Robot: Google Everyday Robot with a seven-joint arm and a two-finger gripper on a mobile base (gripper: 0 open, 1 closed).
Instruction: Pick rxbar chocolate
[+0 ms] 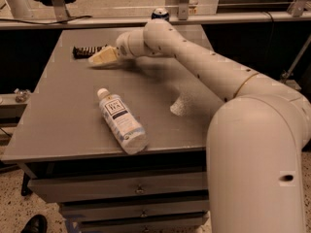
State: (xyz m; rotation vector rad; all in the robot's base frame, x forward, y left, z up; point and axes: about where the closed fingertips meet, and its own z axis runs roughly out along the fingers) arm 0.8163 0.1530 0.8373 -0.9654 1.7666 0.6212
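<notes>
I note speckled floor and a dark shoe [34,224] nearest the camera, below and left of the bottle [121,123]. Drawers [121,188] sit under the grey table [58,115] on which the bottle lies, its cap pointing away. Beyond the bottle, the gripper [95,58] hangs low over the tabletop. I cannot tell whether its jaws are apart or together. The rxbar chocolate [86,50] lies flat just past it, far-left of the bottle; contact unconfirmed. A blue can [160,13] stands farthest, near the table's back edge.
</notes>
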